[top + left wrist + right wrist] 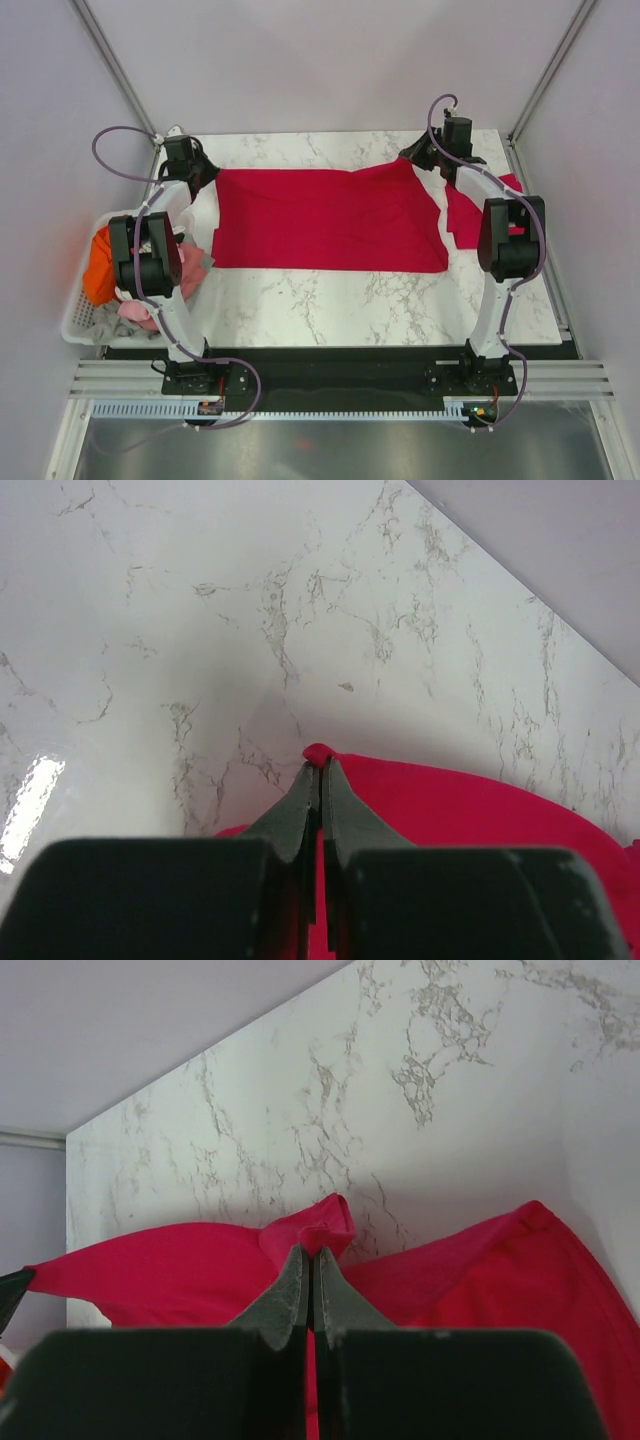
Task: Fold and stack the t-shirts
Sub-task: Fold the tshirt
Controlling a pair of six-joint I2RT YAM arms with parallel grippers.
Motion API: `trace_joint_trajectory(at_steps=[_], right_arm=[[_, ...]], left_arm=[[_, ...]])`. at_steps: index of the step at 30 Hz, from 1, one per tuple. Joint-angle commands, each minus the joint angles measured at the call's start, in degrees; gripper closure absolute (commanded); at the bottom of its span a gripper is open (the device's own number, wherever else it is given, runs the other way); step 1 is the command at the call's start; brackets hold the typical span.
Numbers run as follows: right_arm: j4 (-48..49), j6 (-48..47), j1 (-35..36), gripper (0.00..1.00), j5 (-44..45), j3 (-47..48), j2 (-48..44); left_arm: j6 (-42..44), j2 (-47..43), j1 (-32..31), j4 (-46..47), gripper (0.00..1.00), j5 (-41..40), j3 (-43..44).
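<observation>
You're gripping the t-shirt (pixel 330 220) at its far edge with both arms. The left gripper (pixel 321 772) is clamping red cloth by the far-left corner of the worktop (pixel 330 300), and the right gripper (pixel 309 1257) is pinching a bunched fold by the far-right corner. The shirt is held up between the grippers over the far half, its long axis running left edge to right edge and its body trailing toward the near edge. The glossy marble on the near half is giving you folding room. The laundry basket (pixel 78 318) is sitting at the left edge.
</observation>
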Motion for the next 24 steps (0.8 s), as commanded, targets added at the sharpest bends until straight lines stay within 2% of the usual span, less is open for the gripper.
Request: trace_joint_trajectory(at_steps=[1,12,24], right_arm=[[2.54,-1.04,0.36,1.0,-1.4,0.21,-0.48],[1.05,-4.47,1.85,1.0,1.93,-6.38,-8.47],[-0.09,-7.11,2.03,1.0,4.04,-15.43,-16.03]], left_arm=[[2.0,0.02,0.33,2.3,0.98,-0.13,0.74],[1.82,-2.53,0.42,2.56,0.98,-2.59,-2.6],[1.65,-6.39,0.59,6.95,0.98,-0.65,-8.49]])
